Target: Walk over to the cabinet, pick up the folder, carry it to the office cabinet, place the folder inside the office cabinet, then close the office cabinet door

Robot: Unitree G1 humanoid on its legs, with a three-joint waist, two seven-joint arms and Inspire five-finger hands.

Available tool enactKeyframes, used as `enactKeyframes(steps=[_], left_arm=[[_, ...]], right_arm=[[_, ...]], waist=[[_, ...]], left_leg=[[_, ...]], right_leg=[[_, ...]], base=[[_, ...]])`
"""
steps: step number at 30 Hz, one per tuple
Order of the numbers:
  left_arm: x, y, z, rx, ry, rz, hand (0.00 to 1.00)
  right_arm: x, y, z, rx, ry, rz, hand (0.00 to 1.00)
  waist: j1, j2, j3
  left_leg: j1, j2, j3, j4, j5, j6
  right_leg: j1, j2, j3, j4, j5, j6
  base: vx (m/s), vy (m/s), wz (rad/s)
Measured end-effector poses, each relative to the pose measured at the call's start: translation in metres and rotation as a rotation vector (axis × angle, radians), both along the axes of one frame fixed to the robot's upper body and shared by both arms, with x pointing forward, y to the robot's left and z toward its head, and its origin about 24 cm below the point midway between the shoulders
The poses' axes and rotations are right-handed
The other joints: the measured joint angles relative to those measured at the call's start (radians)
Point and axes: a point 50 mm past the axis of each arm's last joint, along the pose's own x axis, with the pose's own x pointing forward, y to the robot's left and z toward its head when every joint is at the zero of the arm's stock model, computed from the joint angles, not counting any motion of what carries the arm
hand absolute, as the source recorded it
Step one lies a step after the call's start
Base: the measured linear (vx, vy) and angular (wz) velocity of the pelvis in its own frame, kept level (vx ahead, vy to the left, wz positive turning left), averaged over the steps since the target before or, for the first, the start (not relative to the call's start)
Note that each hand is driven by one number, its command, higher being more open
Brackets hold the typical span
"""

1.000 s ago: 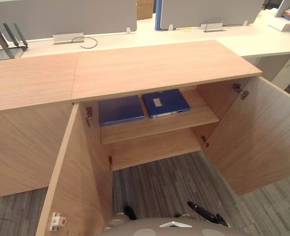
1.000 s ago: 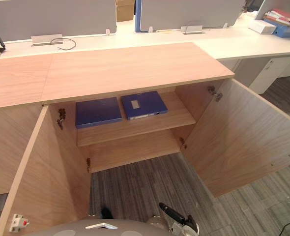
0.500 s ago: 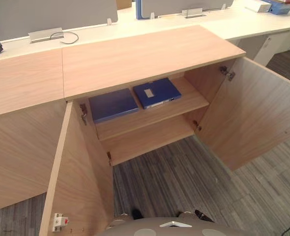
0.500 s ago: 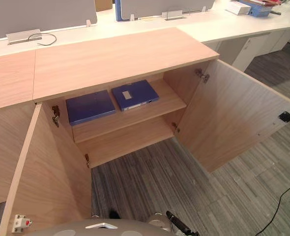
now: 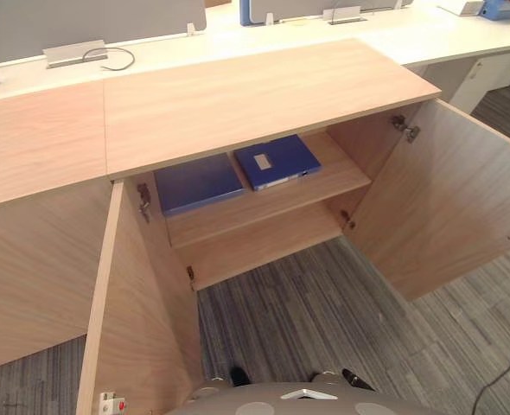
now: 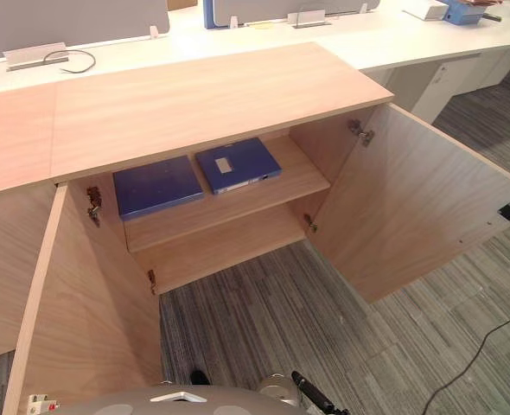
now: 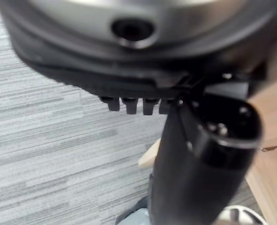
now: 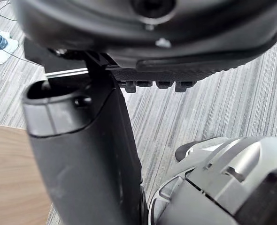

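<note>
The left robot hand [image 7: 129, 61] and the right robot hand [image 8: 152, 42] hung low at the robot's sides over the grey carpet floor [image 5: 324, 320], fingers loosely straight and apart, holding nothing. Nearest ahead stood the left door [image 5: 138, 320], swung wide and edge-on toward the robot. The right door [image 5: 445, 216] was also fully open, out to the right. Between them, on the upper shelf [image 5: 264, 210] of the office cabinet [image 5: 255, 95], two blue folders lay flat just beside each other: a plain folder [image 5: 198, 182] and a labelled folder [image 5: 279, 161]. Which one was the task's own could not be told, but both sat well inside. Beyond the cabinet top ran a white worktop [image 5: 238, 39].

With both hands empty and the folders shelved, the step in hand looked like closing the doors. To do it well, a flat hand should go on a door's outer face near its free edge, far from the hinges [image 5: 404, 128], and push in a steady arc until the door meets the carcass. The folders looked set back far enough not to foul either door.
</note>
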Motion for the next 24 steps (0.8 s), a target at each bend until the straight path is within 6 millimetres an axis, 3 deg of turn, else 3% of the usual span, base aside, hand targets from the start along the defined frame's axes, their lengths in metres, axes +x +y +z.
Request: enactKeyframes(steps=[1,2,3,4,6,12,14,18,20,21,22,24], left_arm=[[-0.004,0.001,0.0,0.003,0.007,0.019,1.0],[-0.005,0.001,0.0,0.005,0.01,0.033,1.0],[-0.006,0.002,0.0,0.006,0.014,0.056,1.0],[-0.007,0.002,0.0,0.009,0.013,0.075,1.0],[-0.005,0.002,0.0,0.011,0.008,0.075,1.0],[-0.005,-0.001,0.0,0.017,0.008,0.088,1.0],[-0.006,0.0,0.0,0.03,0.007,0.12,1.0],[-0.007,0.009,0.002,0.069,-0.003,0.18,1.0],[-0.006,0.016,0.004,0.099,-0.011,0.196,1.0],[-0.006,0.025,0.006,0.134,-0.014,0.218,1.0],[-0.001,0.028,0.007,0.141,-0.04,0.255,1.0],[0.011,0.02,0.006,0.125,-0.089,0.339,1.0]], right_arm=[[0.001,-0.001,0.001,-0.009,-0.002,0.006,1.0],[0.004,-0.002,0.001,-0.019,-0.005,0.01,1.0],[0.014,-0.003,0.004,-0.039,-0.033,0.031,1.0],[0.026,-0.004,0.009,-0.062,-0.067,0.063,1.0],[0.048,-0.008,0.019,-0.116,-0.145,0.114,1.0],[0.105,-0.044,0.062,-0.303,-0.361,0.083,1.0],[0.112,-0.049,0.072,-0.338,-0.402,0.063,1.0],[0.119,-0.053,0.083,-0.374,-0.442,0.014,1.0],[0.122,-0.055,0.086,-0.384,-0.459,0.009,1.0],[0.123,-0.056,0.087,-0.395,-0.457,0.013,1.0],[0.122,-0.062,0.09,-0.415,-0.456,0.01,1.0],[0.123,-0.074,0.096,-0.461,-0.454,0.011,1.0]], waist=[[0.005,-0.003,0.0],[0.007,-0.007,0.002],[0.019,-0.011,0.007],[0.024,-0.015,0.009],[0.019,-0.013,0.009],[0.026,0.002,0.008],[0.032,0.007,0.01],[0.052,-0.008,0.017],[0.051,-0.041,0.021],[0.052,-0.072,0.022],[0.049,-0.05,0.023],[0.046,-0.02,0.02]], left_leg=[[-0.002,0.008,0.027,0.004,-0.011,0.004],[-0.003,0.012,0.043,0.004,-0.013,0.002],[-0.005,0.024,0.077,0.009,-0.018,-0.008],[-0.013,0.04,0.107,0.021,-0.022,-0.013],[-0.02,0.062,0.134,0.028,-0.014,-0.027],[0.025,0.087,0.157,-0.021,0.024,-0.042],[0.033,0.105,0.158,-0.014,0.025,-0.045],[0.022,0.155,0.166,-0.008,0.051,-0.09],[0.015,0.164,0.153,0.0,0.066,-0.115],[0.014,0.165,0.147,0.003,0.081,-0.136],[0.009,0.202,0.124,-0.001,0.098,-0.162],[-0.011,0.257,0.095,-0.011,0.145,-0.176]], right_leg=[[0.0,-0.043,-0.092,0.055,-0.016,-0.032],[0.0,-0.059,-0.121,0.075,-0.02,-0.038],[-0.003,-0.077,-0.164,0.088,-0.02,-0.039],[-0.008,-0.074,-0.188,0.074,-0.004,-0.018],[-0.02,-0.05,-0.184,0.053,0.014,0.001],[-0.038,-0.027,-0.141,0.098,0.012,0.0],[-0.053,-0.048,-0.123,0.146,-0.006,-0.02],[-0.104,-0.094,-0.038,0.125,0.011,0.007],[-0.107,-0.107,0.002,0.1,0.016,0.016],[-0.093,-0.113,0.003,0.063,0.039,0.052],[-0.084,-0.08,-0.015,0.062,0.03,0.056],[-0.082,-0.02,-0.048,0.062,0.0,0.035]], base=[[0.02,-0.055,-0.58],[-0.01,-0.079,-0.9],[-0.03,-0.148,-1.01],[-0.03,-0.131,-0.94],[-0.02,-0.15,-0.49],[-0.03,-0.074,-0.17],[-0.01,-0.001,0.02],[0.04,-0.068,-0.01],[0.1,-0.184,0.05],[0.12,-0.258,0.13],[0.12,-0.328,0.17],[0.11,-0.3,0.16]])
